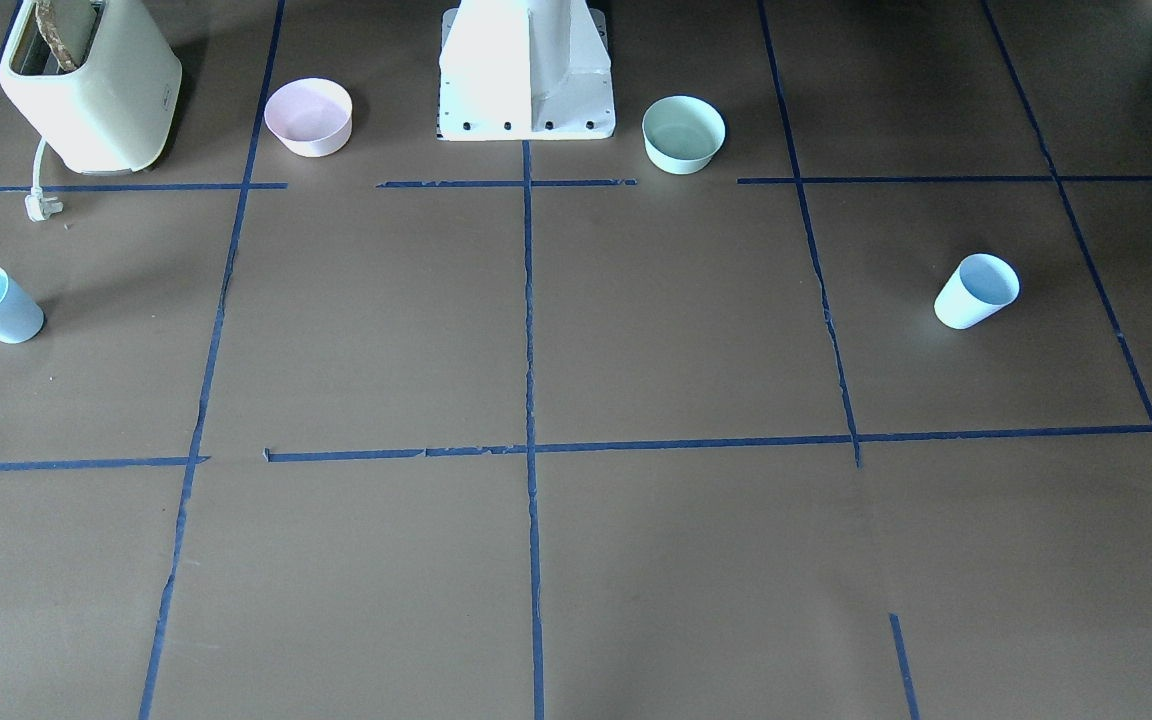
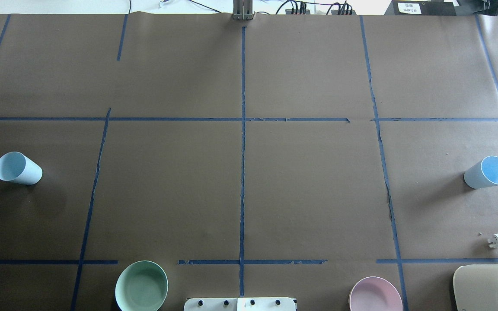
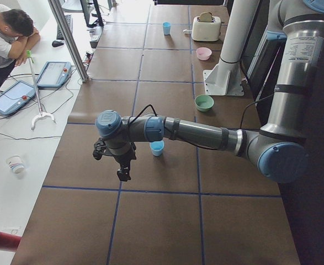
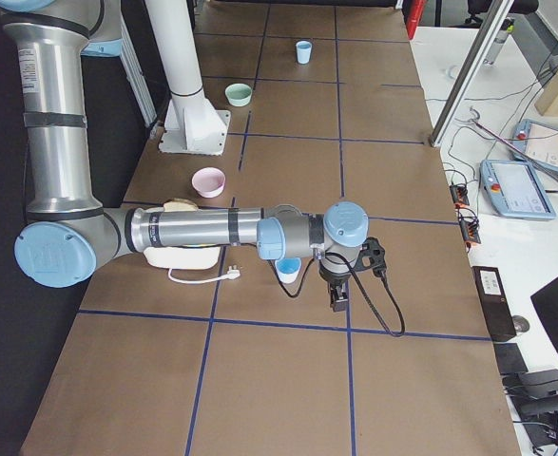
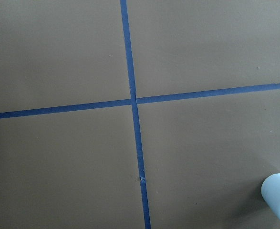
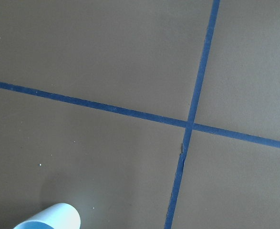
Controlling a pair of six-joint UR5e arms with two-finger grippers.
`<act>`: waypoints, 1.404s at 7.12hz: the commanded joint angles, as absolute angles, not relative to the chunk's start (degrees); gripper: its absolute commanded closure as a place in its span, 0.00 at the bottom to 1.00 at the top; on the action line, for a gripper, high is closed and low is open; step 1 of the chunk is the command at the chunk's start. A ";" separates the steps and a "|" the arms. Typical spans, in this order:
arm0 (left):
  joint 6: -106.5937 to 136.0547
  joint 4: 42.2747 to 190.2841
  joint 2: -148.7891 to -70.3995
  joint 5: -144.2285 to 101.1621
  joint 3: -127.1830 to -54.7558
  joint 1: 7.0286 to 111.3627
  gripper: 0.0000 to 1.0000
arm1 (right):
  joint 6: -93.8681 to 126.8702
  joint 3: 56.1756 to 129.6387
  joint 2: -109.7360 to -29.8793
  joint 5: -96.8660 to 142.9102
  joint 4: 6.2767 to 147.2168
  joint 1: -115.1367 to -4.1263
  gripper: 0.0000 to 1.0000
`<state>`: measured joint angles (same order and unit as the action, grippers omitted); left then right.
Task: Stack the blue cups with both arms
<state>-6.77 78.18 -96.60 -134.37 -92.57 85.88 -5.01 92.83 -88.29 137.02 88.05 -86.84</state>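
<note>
Cups, pale blue and tapered, stand upright on the tabletop (image 2: 309, 194): left cup (image 2: 18, 168) and right cup (image 2: 487, 172), far to either side of the pedestal base (image 1: 526, 75). Left end effector (image 3: 123, 174) and right end effector (image 4: 337, 298) hover near them, touching nothing; how far open, I cannot tell.

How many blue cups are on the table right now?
2. The left cup stands upright near the table's end on the robot's left; the right cup stands upright near the opposite end. They are not stacked, and no others show.

Pink bowl (image 1: 308, 117), mint-green bowl (image 1: 683, 134), cream toaster (image 1: 91, 90), loose white plug (image 1: 39, 205)
</note>
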 commanded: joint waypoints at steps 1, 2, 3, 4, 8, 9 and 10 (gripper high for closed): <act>-0.59 83.74 -94.93 -134.39 -94.20 80.19 0.00 | -5.01 92.73 -88.33 137.11 87.80 -86.57 0.00; 8.78 84.63 -94.92 -134.21 -97.96 74.33 0.00 | -5.01 92.72 -88.33 137.20 87.72 -86.49 0.00; 15.84 86.29 -94.23 -134.30 -100.96 70.87 0.00 | -5.10 92.64 -88.42 137.20 87.71 -86.48 0.00; 20.26 89.88 -92.22 -133.43 -101.94 66.75 0.00 | -5.01 92.55 -88.42 137.11 87.71 -86.40 0.00; 26.98 100.63 -89.03 -130.52 -99.76 61.35 0.00 | -5.10 92.72 -88.42 137.11 87.63 -85.70 0.00; 26.90 100.72 -89.03 -130.60 -98.10 60.39 0.00 | -5.10 92.55 -88.50 137.11 87.63 -85.43 0.00; 26.89 101.94 -89.47 -130.43 -96.69 59.25 0.01 | -5.01 92.55 -88.51 136.85 87.63 -84.39 0.00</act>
<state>26.79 100.83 -89.18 -130.53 -98.33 60.53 -5.08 92.60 -88.48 137.05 87.62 -85.31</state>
